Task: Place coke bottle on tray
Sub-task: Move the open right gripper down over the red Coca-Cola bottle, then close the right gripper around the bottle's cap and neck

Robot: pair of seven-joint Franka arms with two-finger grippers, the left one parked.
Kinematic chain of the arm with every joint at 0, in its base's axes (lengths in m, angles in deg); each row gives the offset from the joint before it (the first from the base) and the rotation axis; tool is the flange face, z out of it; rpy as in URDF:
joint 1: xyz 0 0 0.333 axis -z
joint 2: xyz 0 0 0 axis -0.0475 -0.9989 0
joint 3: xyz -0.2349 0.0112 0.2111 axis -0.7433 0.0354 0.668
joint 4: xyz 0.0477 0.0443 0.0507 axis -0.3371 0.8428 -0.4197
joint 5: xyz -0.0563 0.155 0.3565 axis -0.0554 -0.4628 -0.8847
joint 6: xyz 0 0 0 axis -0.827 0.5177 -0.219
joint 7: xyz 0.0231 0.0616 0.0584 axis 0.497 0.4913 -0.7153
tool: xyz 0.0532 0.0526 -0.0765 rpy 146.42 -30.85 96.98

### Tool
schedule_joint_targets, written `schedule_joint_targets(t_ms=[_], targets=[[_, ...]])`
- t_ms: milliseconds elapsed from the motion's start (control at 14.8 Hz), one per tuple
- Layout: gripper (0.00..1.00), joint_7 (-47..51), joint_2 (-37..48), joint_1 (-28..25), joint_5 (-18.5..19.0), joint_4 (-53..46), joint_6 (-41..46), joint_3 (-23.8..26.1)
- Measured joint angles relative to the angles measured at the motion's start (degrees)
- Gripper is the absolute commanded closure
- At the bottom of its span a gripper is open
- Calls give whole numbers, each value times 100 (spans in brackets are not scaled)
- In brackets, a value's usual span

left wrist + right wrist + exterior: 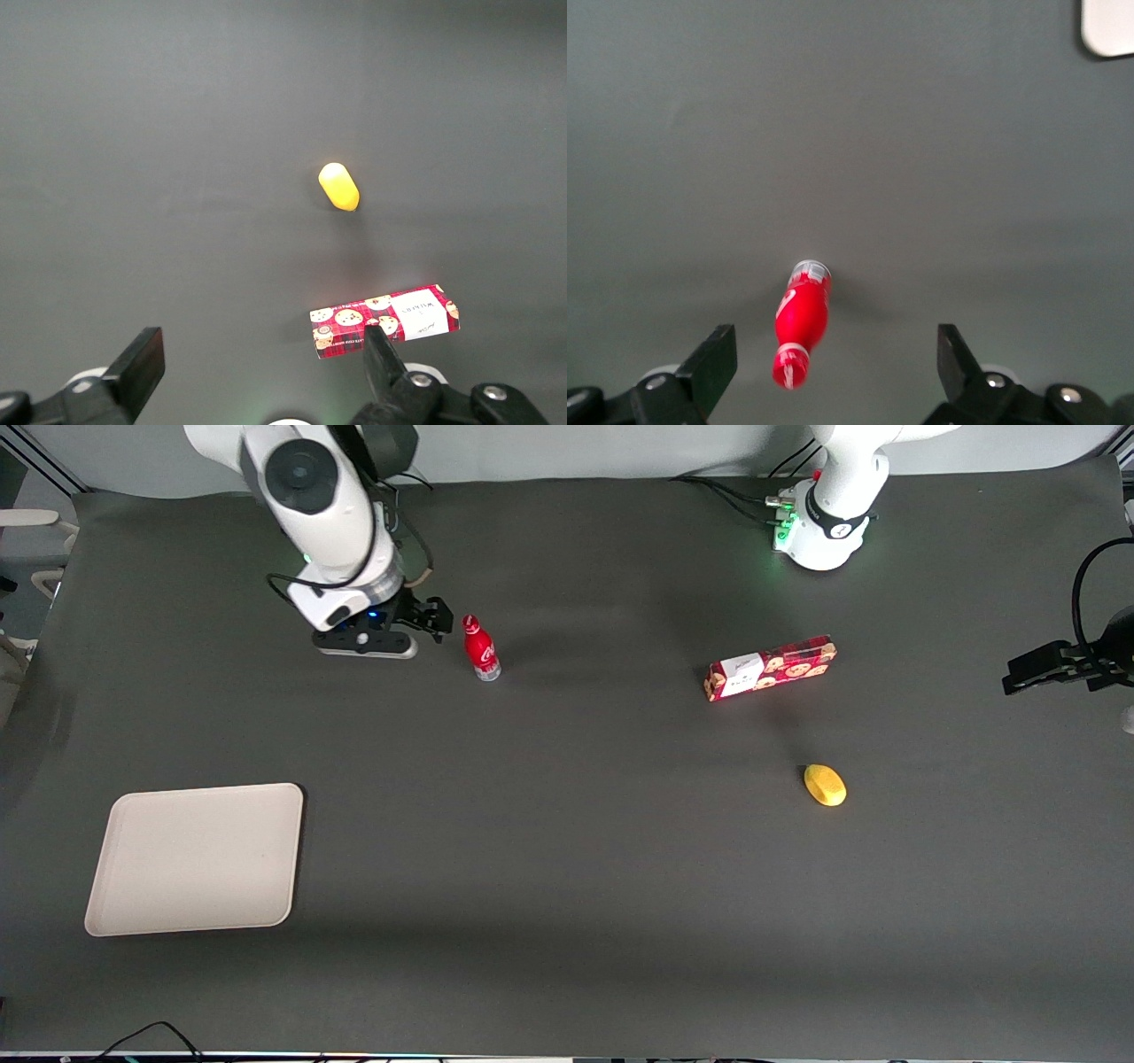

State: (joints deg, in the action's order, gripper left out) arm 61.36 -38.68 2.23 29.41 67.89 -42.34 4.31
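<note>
Four loose items sit on the dark surface (567,886) in the front view. The coke bottle (480,648) stands upright near the working arm's base, below the pincer (437,622), which hangs high above it without touching it. The tray (197,859) lies flat, much nearer to the front camera than the bottle and well apart from it, at the working arm's end. A red cookie box (770,667) lies toward the parked arm's end, with a yellow lemon (825,785) nearer the camera than the box.

From the left wrist view, the lemon (338,187) and the cookie box (384,320) rest apart on the surface.

From the right wrist view, the pincer (835,359) is spread wide and holds nothing; the coke bottle (801,322) shows between its two fingers (711,361), touching neither. One corner of the tray (1109,27) shows well away from the bottle.
</note>
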Motion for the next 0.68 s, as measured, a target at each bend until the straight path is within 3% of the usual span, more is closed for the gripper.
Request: schedule_joint_targets(t_ms=[338,677], targets=[[0,499,99,3,-422,1009,-1188,711],[0,799,116,6,-490,1580,-1847,1330]])
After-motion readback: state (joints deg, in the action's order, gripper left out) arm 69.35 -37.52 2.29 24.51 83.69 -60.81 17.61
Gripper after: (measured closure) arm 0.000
